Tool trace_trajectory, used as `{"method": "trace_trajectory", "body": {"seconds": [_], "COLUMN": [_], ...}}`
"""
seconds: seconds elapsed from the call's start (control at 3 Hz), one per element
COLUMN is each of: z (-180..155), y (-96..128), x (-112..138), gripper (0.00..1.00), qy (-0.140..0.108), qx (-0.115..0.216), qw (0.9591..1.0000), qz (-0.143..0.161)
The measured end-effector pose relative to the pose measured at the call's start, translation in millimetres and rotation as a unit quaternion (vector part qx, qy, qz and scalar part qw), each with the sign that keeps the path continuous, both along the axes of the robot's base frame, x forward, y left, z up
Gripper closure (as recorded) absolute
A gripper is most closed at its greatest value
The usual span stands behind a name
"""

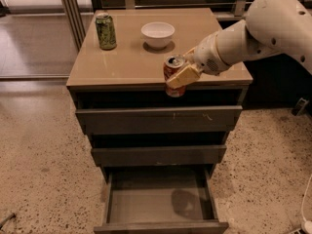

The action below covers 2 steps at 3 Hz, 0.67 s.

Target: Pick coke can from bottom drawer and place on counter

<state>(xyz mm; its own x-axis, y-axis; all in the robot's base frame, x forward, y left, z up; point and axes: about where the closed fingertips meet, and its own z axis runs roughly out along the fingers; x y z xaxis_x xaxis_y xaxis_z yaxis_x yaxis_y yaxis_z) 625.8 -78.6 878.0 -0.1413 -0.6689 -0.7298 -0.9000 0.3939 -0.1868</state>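
The coke can (171, 68), red-orange with a silver top, is held upright in my gripper (179, 76), whose fingers are shut on its side. The can hangs in the air at the counter's front edge, its base a little below the edge. The counter (126, 62) is the glossy beige top of the grey cabinet. The bottom drawer (161, 199) is pulled open below, and nothing lies in its tray. My white arm (263, 30) reaches in from the right.
A taller green can (106, 31) stands at the counter's back left. A white bowl (158, 34) sits at the back middle. The two upper drawers (158, 118) are shut. Speckled floor surrounds the cabinet, with a metal frame behind.
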Motion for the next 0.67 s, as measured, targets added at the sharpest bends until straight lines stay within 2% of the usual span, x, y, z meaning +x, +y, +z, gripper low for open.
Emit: {"method": "trace_trajectory", "body": {"seconds": [0.33, 0.67], "z": [6.4, 7.7], "y": [2.7, 5.8], "x": [34.5, 69.1], "gripper": [1.0, 1.0], "qy": [-0.021, -0.032], "qx": [0.005, 0.019], "qw": [0.9995, 0.9984], "qz": [-0.025, -0.043]}}
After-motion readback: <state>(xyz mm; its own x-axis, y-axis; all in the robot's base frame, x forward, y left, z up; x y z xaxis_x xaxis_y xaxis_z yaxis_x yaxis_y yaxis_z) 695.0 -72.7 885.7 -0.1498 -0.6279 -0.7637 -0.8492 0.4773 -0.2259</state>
